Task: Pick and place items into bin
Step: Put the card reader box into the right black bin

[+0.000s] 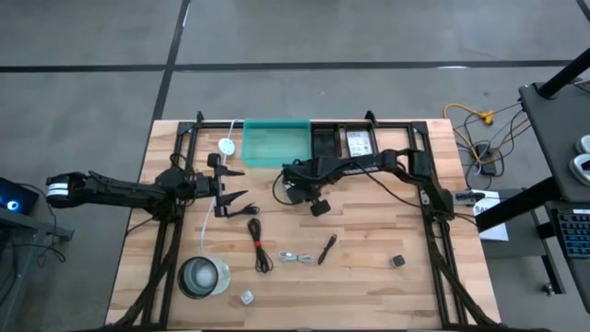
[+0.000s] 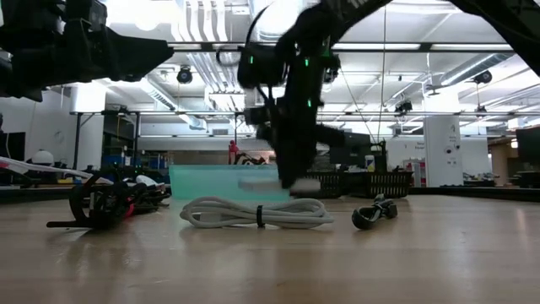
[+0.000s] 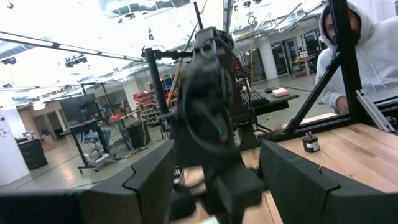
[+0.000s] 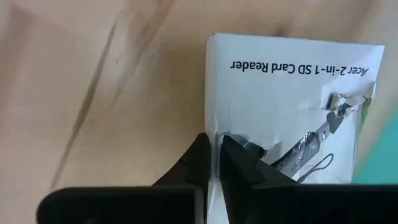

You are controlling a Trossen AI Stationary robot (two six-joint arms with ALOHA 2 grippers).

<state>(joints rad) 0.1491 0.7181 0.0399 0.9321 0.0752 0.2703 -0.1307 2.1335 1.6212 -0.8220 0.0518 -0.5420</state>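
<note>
My right gripper (image 1: 288,184) hovers just near of the teal bin (image 1: 275,145), shut on a white printed card (image 4: 292,93) that reads "Acer 2-in-1 SD Card Reader". My left gripper (image 1: 236,184) is open, to the left of it, above the wood and touching nothing. Lying flat on the table are a black cable with a red tie (image 1: 259,245), a silvery cable (image 1: 295,257), a short bundled black cable (image 1: 327,249), a tiny dark cube (image 1: 397,262) and a small clear piece (image 1: 247,297). My right gripper pinches the white card between its two fingers close to one long edge (image 4: 214,127), beside a torn opening in the card. The fingers come from above. In the low view the card (image 2: 299,184) is lifted clear of the table, in front of the bin.
A round clear container (image 1: 203,277) stands near the table's near left. A long white cord with a round disc (image 1: 226,146) runs from beside the bin toward it. Black frame rails (image 1: 433,198) line both sides. A person in a white hood (image 3: 373,43) stands beyond the table.
</note>
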